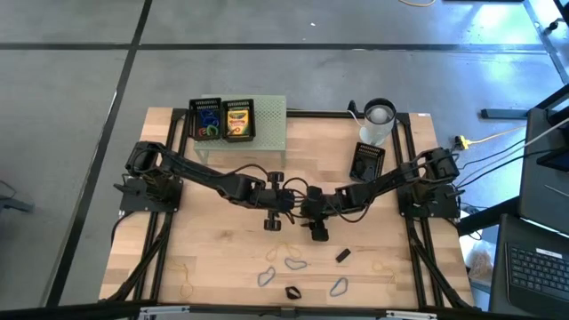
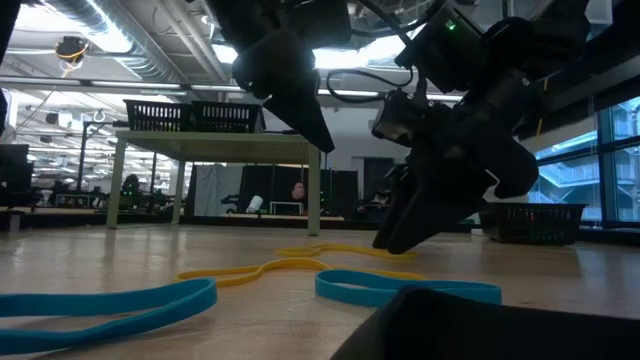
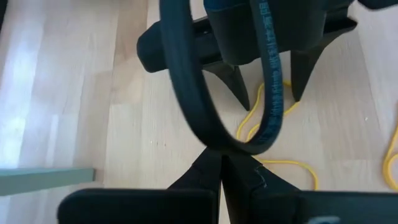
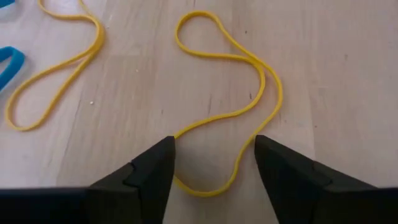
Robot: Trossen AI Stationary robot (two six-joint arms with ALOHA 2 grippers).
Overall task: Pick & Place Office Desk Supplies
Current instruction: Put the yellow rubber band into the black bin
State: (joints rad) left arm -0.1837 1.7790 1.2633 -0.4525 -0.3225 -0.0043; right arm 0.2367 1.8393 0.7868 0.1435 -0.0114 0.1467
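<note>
While the left gripper (image 3: 221, 163) is pressed shut, the right gripper's (image 4: 214, 163) spread fingers are set astride a thin, wavy yellow band (image 4: 230, 106) lying on the pale wood table (image 4: 348, 74).

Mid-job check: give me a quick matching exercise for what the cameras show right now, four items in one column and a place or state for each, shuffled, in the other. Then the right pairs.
Items
1. left gripper
2. right gripper
3. yellow-green crayon box
4. white cup with black rim

Places or states
A. lying in a black mesh basket on the pale green perforated stand
B. fingers open, either side of a thin yellow rubber band on the wooden table
C. standing at the table's far edge on the right arm's side
D. fingers shut, nothing between them

Pairs: 1-D, 2-B, 3-A, 4-C
</note>
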